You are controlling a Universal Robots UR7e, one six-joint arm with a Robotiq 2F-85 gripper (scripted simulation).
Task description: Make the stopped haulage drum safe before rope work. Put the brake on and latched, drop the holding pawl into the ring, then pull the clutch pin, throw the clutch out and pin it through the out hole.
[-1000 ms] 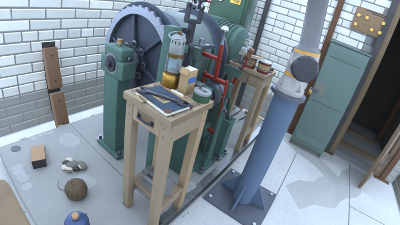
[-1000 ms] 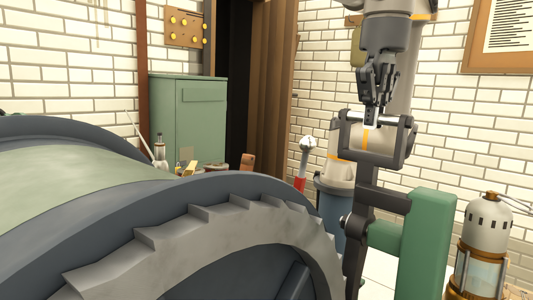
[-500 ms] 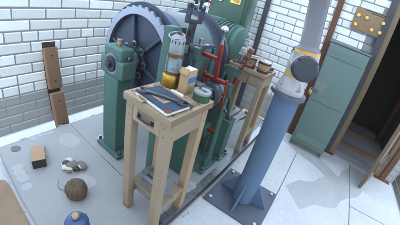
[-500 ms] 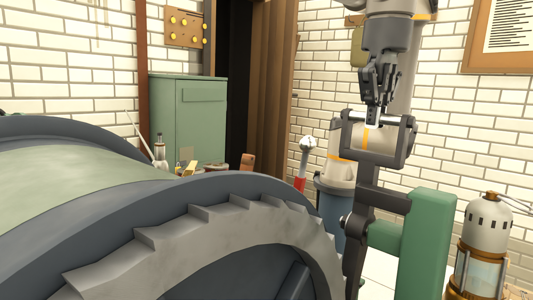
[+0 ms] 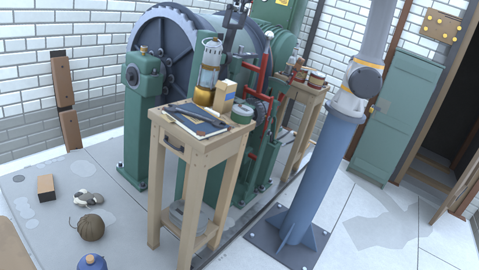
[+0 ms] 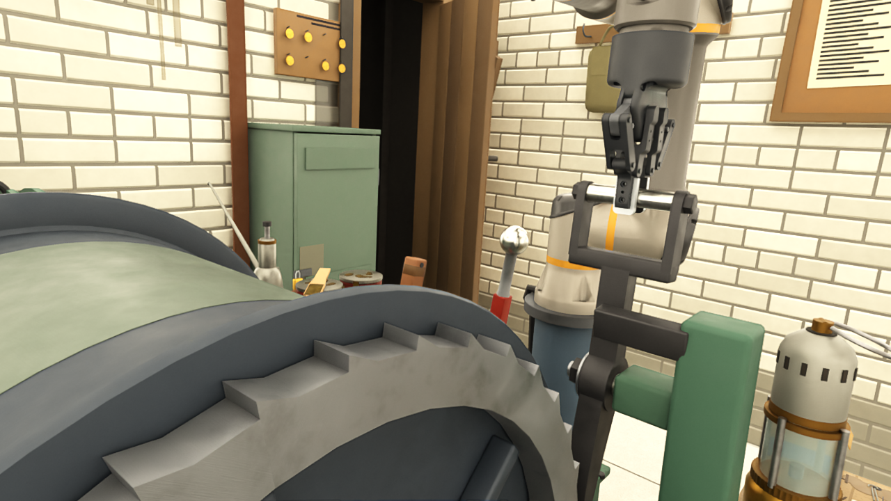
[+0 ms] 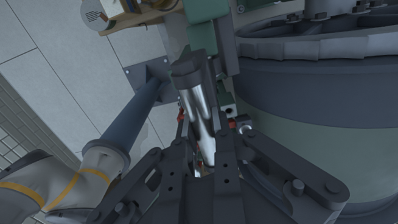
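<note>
The polished steel crossbar (image 6: 629, 198) (image 7: 199, 121) of the holding pawl's dark forked handle (image 6: 629, 233) (image 5: 235, 16) is gripped by my gripper (image 6: 625, 202) (image 7: 200, 134), which reaches down onto it from above. The pawl arm (image 6: 601, 374) runs down past a green bracket (image 6: 710, 399) to its pivot beside the toothed ratchet ring (image 6: 374, 380) (image 5: 167, 20) of the green drum (image 6: 112, 293). The pawl's lower tip is hidden by the ring's edge. The red brake lever with its silver ball knob (image 6: 513, 239) (image 5: 269, 34) stands upright beyond the drum. The clutch pin is not visible.
A brick wall, a green cabinet (image 6: 314, 196) and a dark doorway stand behind the drum. A wooden stand (image 5: 197, 134) with a miner's lamp (image 5: 209, 72) (image 6: 804, 411), book, spanner and tin crowds the drum's front. The arm's blue pedestal (image 5: 318, 174) stands on the floor beside it.
</note>
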